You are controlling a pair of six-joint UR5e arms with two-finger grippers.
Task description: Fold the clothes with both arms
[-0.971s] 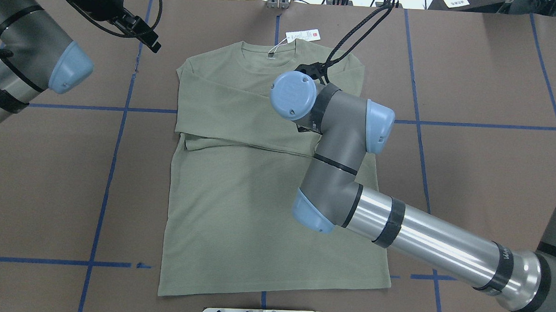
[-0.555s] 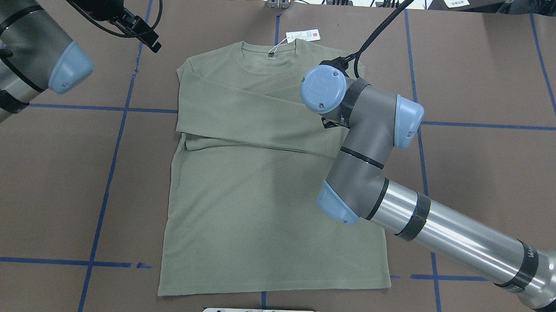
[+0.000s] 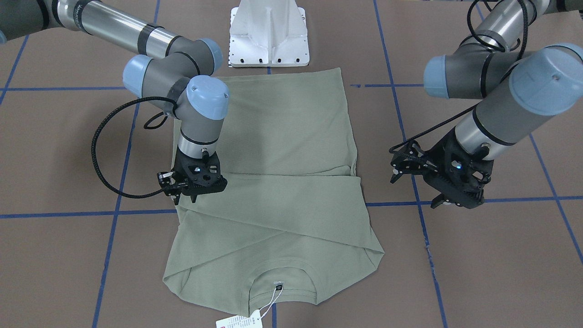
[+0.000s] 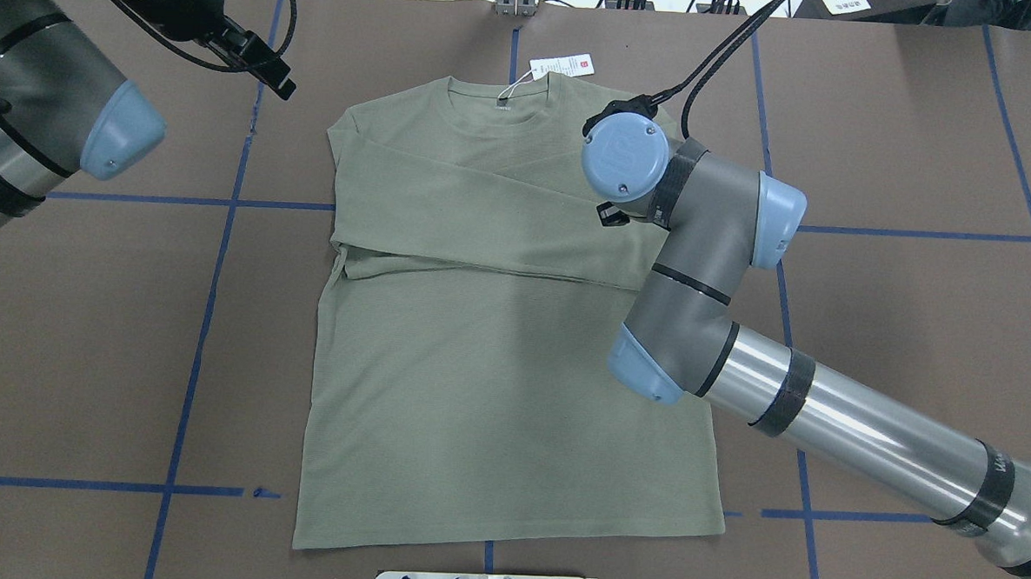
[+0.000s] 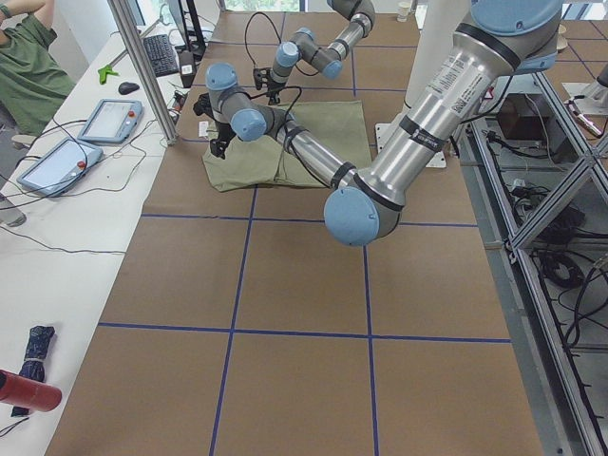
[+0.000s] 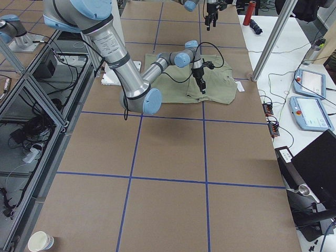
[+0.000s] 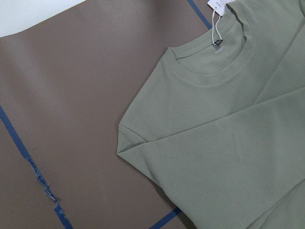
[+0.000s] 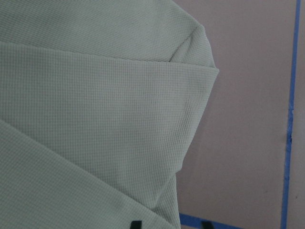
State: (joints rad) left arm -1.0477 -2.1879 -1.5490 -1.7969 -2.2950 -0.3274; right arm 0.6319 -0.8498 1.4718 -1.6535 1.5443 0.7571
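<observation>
The olive-green shirt [image 4: 477, 366] lies flat on the brown table, neckline at the far side, both sleeves folded across the chest [image 3: 282, 200]. Its white-and-red hang tag [image 4: 563, 65] rests just beyond the collar. My right gripper [image 3: 184, 197] hovers low over the shirt's edge where the folded sleeve starts, open and holding nothing. Its wrist view shows that folded shoulder corner [image 8: 190, 67]. From overhead the wrist hides most of the right gripper [image 4: 607, 215]. My left gripper [image 3: 415, 191] hangs open beside the shirt over bare table, off the other shoulder [image 7: 128, 138].
The white pedestal base [image 3: 268, 34] stands at the hem side. Blue tape lines [image 4: 222, 224] grid the table. The benches past the table's ends hold tablets [image 5: 109, 119], cables and a keyboard. A person [image 5: 28, 57] sits at the far bench. A paper cup [image 6: 42, 241] stands near one corner.
My right arm has swung rightward across the shirt, from over the chest to the shirt's right edge. The left arm has barely shifted. The shirt has not moved.
</observation>
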